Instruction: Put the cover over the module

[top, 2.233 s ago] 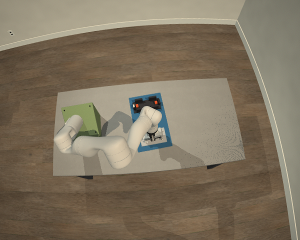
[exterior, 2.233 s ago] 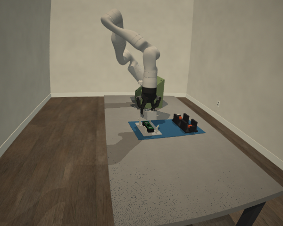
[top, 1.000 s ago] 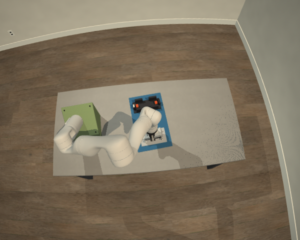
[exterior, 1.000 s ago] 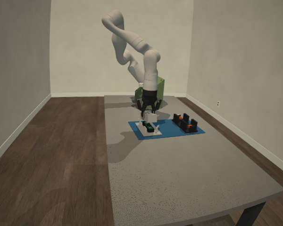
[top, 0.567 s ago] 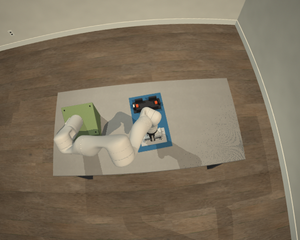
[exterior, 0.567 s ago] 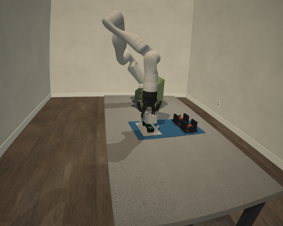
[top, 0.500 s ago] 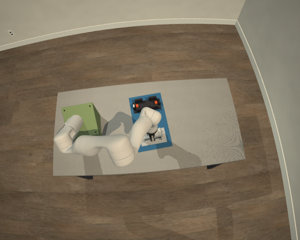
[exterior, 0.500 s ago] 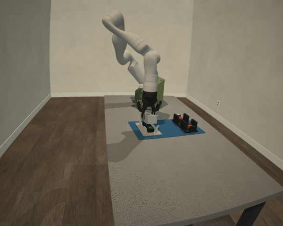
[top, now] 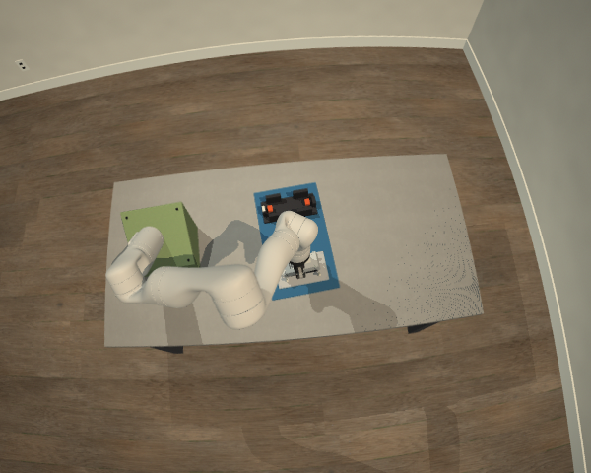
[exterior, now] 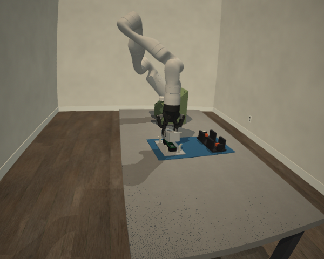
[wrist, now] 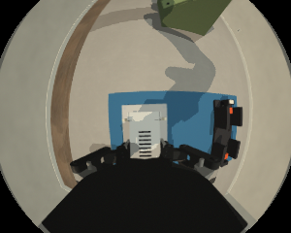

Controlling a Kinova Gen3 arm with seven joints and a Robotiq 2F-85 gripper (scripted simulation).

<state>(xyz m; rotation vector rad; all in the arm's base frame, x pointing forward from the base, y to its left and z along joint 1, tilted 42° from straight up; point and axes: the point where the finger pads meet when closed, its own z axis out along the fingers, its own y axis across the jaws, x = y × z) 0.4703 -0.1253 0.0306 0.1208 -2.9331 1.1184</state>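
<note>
Black two-finger gripper (exterior: 170,128) points straight down, fingers (exterior: 163,130) clamped on the pale grey thin-walled box cover (exterior: 173,136), one finger on each side wall. Fingers sit partly spread, stopped by the cover's width.

Landmark: blue rectangular mat (exterior: 194,147) on the grey tabletop (exterior: 212,200).
- Cover hangs above the mat's end away from the black holder, clear of the light grey base plate (exterior: 163,148), directly over it.
- Green-and-black module (exterior: 170,144) lies on the base plate, partly visible below the cover's lower edge in the exterior view; not covered.
- White corner posts (exterior: 179,147) stand on the plate around the module.
- Black slotted holder (exterior: 212,141) with orange clips (exterior: 217,144) is at the mat's other end, well apart from the cover.

Orientation: in the wrist view the cover (wrist: 145,131) shows a slotted vent patch on top. Long axis direction: cannot tell, the arm hides most of it in the top view.

Green block pedestal (top: 158,229) carries the arm base, well apart from the mat.
</note>
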